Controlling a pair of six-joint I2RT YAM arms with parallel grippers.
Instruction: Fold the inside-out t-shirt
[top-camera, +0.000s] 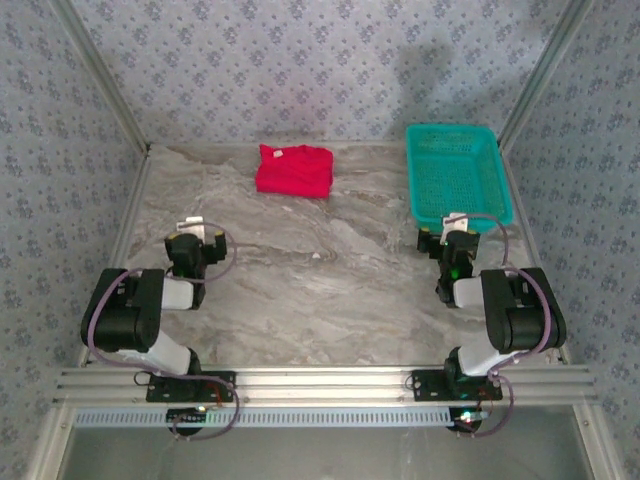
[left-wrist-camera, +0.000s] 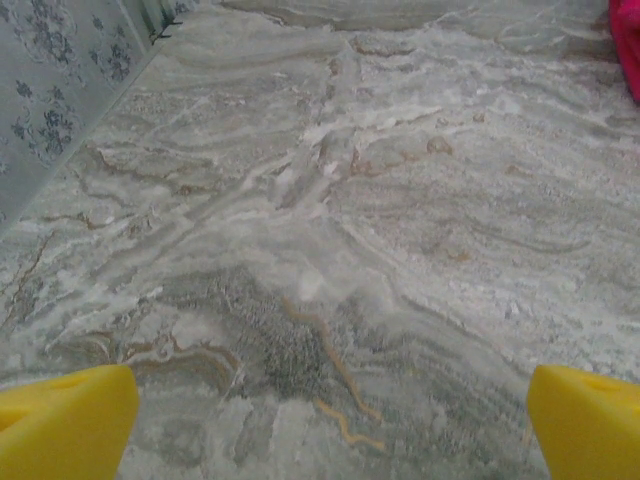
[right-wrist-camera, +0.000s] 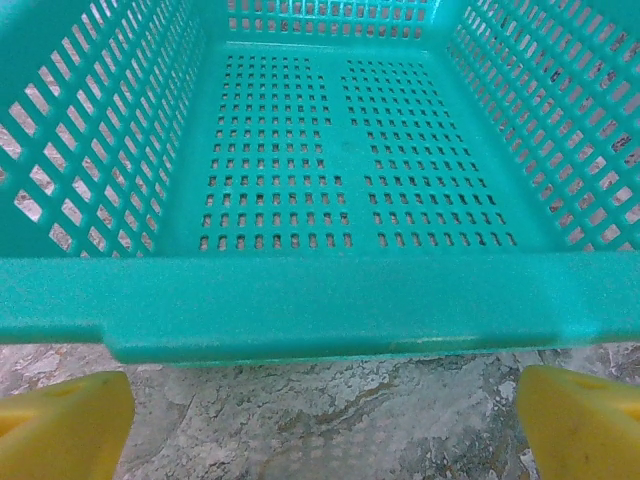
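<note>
Marble-patterned grey stone covers the table (top-camera: 320, 290), which is closed in on its far, left and right sides by walls (top-camera: 300, 60) papered in a pale blue flower print. An aluminium rail (top-camera: 320, 385) runs along the near edge and carries both arm bases.

In the far right corner sits the teal plastic mesh basket (top-camera: 412, 175), with nothing inside it; the right wrist view looks over its near rim (right-wrist-camera: 320, 300) onto a bare perforated floor.

Against the far edge, a little left of the middle, lies the t-shirt (top-camera: 293, 170), a compact bright red bundle flat on the stone, well apart from the basket and from both arms. A sliver of its red cloth (left-wrist-camera: 630, 45) shows at the upper right edge of the left wrist view.

The left gripper (top-camera: 197, 228) is near the left edge, low over bare table, its jaws spread wide (left-wrist-camera: 330, 420) and its yellow pads (left-wrist-camera: 70, 420) holding nothing. The right gripper (top-camera: 456, 225) is just in front of the basket's near rim, also released (right-wrist-camera: 320, 415), with only stone between its yellow pads (right-wrist-camera: 580, 415).
</note>
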